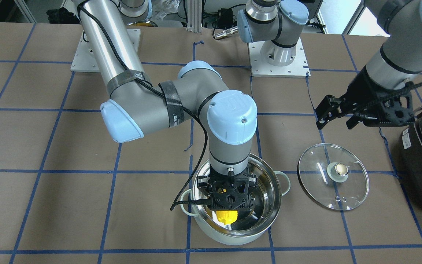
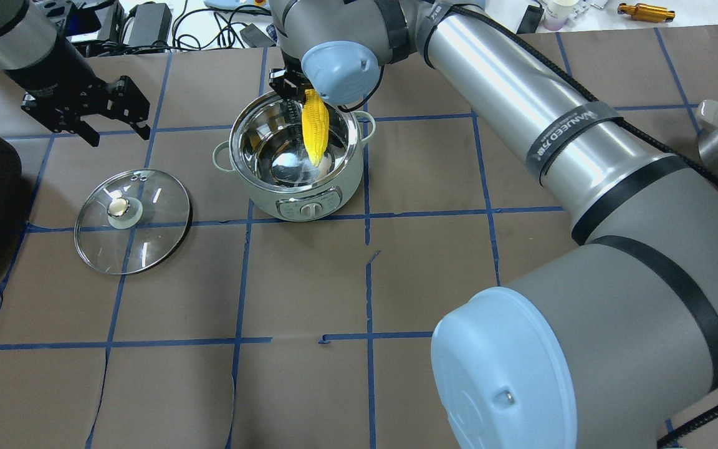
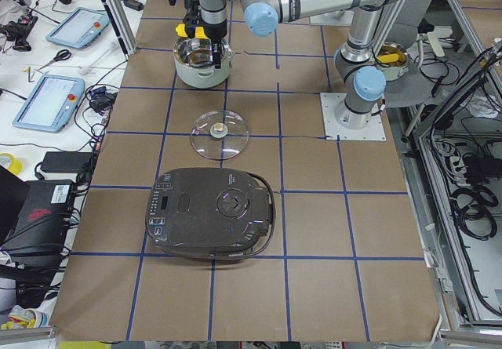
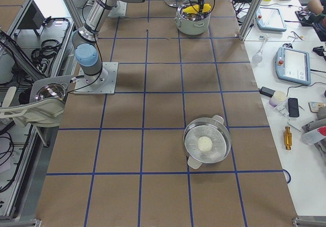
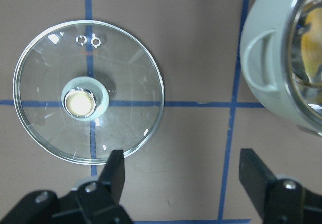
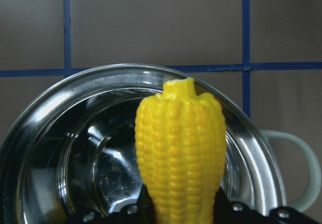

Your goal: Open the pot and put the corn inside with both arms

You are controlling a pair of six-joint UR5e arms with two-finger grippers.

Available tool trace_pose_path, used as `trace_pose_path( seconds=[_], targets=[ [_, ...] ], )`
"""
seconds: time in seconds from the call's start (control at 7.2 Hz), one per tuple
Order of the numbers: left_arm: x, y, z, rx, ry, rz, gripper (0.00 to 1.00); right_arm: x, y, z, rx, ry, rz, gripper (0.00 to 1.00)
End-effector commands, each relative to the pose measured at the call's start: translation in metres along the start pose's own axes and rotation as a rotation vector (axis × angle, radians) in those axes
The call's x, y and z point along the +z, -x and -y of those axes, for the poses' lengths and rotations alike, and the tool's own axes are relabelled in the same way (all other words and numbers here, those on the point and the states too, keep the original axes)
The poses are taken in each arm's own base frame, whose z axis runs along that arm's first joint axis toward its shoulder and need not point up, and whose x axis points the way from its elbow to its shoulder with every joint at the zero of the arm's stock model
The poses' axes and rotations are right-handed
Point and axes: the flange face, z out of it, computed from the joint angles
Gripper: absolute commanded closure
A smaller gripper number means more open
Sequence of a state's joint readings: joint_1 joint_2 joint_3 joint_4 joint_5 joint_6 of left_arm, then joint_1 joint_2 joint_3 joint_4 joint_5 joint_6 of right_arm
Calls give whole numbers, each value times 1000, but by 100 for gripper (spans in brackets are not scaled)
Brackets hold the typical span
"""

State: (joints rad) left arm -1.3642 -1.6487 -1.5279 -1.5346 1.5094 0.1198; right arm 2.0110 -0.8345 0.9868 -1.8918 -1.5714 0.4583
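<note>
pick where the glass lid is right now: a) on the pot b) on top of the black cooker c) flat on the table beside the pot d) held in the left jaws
C: the glass lid lies flat on the table, apart from the open pot, and the left gripper hangs above it with jaws open and empty.
</note>
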Motion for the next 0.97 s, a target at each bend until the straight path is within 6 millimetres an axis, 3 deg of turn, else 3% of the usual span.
trace_pose_path(
  seconds=[0.0, 0.56, 0.69, 0.83],
  targets=[
    [-36, -13, -24, -57, -22, 0, 16, 13, 16, -9, 6, 50, 60, 79],
    [-29, -87, -45, -117, -2, 53, 15, 31, 20, -10, 1, 79, 87, 79],
    [-27, -87, -46, -108, -1, 73, 15, 41, 20, -11, -5, 85, 84, 73],
    [-34, -88, -49, -90, -45, 68, 15, 57, 22, -9, -13, 80, 85, 56]
  ],
)
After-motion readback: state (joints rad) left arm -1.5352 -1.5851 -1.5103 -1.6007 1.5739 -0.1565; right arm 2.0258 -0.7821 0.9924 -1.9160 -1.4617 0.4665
